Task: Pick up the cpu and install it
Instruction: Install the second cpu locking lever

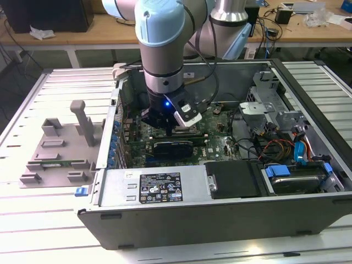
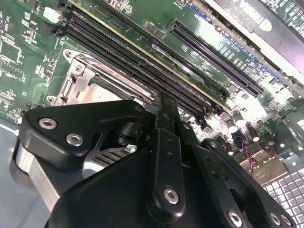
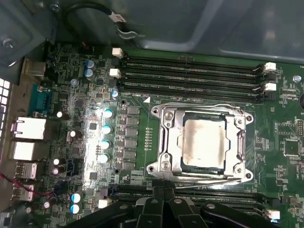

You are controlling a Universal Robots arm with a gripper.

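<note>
I see the cpu (image 3: pixel 204 142), a thin flat square chip with shiny silver-grey metal top, seated inside the metal-framed socket (image 3: pixel 164 142) on the green motherboard (image 3: pixel 137 123). Black jaws pinched together, gripping nothing. Chip's light, stiff, slick, fragile — edges only. Black memory slots (image 3: pixel 190 76) crowd both sides.
</note>
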